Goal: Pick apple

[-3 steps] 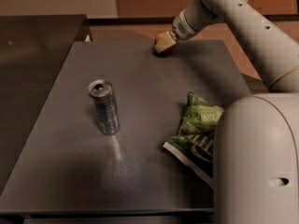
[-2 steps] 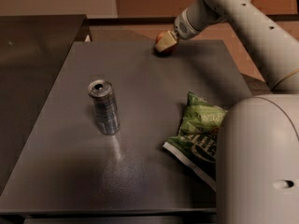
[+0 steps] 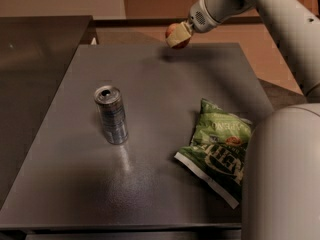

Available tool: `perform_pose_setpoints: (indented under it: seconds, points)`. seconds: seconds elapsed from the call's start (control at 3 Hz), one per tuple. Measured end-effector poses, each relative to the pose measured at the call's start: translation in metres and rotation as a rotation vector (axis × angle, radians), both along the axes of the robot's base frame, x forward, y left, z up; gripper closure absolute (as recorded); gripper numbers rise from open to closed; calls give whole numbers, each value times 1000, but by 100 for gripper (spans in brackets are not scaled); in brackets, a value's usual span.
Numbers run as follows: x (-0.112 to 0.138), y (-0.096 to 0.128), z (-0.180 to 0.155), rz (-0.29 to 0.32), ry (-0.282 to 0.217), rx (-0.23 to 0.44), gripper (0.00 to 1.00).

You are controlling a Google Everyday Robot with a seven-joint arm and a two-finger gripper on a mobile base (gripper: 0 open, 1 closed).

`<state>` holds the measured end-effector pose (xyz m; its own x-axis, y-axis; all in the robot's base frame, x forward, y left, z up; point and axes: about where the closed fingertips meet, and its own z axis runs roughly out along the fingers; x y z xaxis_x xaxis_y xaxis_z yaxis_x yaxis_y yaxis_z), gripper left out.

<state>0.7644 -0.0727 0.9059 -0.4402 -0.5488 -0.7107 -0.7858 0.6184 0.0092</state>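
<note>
**Apple looks grabbed, far edge of the table**

Apple [image 3: 170, 31] is way at the back of the dark table [image 3: 150, 184], right by the far edge. The gripper [image 3: 178, 35] is on it w/ its pale fingers [image 3: 178, 34] closed around it. You only see bits of red poking out to the left and under the pad. There's a soft shadow on the tabletop just below, so it's prob a touch off the surface, but tbh can't tell for sure.

The arm [image 3: 270, 4] reaches in from the right. The silver can [image 3: 112, 115] and the green chip bag [image 3: 217, 151] sit nearer the camera, both well apart from the action, so nothing's in the way.

Step-wise, imo the grasp is made and the lift is what's on. Next move just needs a straight pull up w/ the squeeze kept firm. The apple's round and smooth, so it could roll out of a loose pinch and go off the back edge.
</note>
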Motion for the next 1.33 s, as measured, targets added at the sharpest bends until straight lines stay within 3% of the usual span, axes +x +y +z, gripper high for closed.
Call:
perform_pose_setpoints:
  seconds: [0.67, 1.33]
  points:
    - [-43, 8, 62, 115, -12, -2, 100]
    - [-79, 13, 103, 199, -41, -19, 100]
